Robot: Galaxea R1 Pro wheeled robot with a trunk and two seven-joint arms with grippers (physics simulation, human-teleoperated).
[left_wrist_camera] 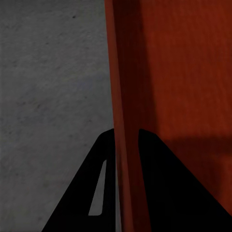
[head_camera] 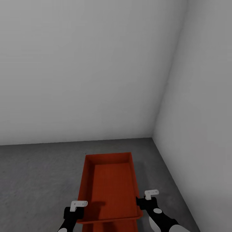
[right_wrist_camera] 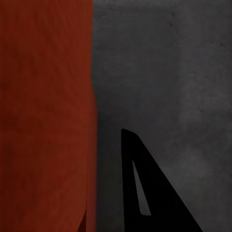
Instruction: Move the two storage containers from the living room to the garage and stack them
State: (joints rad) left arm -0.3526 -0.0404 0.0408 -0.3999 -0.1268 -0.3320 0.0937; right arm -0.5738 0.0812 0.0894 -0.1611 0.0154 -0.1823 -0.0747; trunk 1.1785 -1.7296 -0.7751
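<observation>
Pale-grey walls (head_camera: 96,64) meet in a corner toward my one o'clock, and the rough, speckled dark-grey concrete floor (head_camera: 35,174) spreads below them. Straight ahead at twelve o'clock, low in my head view, an orange-red storage container (head_camera: 111,187) lies lengthwise away from me, its ribbed inside showing; a second orange-red edge (head_camera: 109,225) peeks out beneath its near end (whether that is the other tub under it I cannot tell for sure). My left gripper (head_camera: 78,206) sits at the tub's near left corner, about eleven o'clock, and my left wrist view shows my two dark fingers (left_wrist_camera: 159,183) straddling the container's long wall (left_wrist_camera: 123,96), open around it with concrete to one side. My right gripper (head_camera: 149,197) is at the near right corner, about one o'clock; there one dark finger (right_wrist_camera: 145,193) stands outside the wall (right_wrist_camera: 48,121) with a gap of floor between, so its grip looks slack and spread.
</observation>
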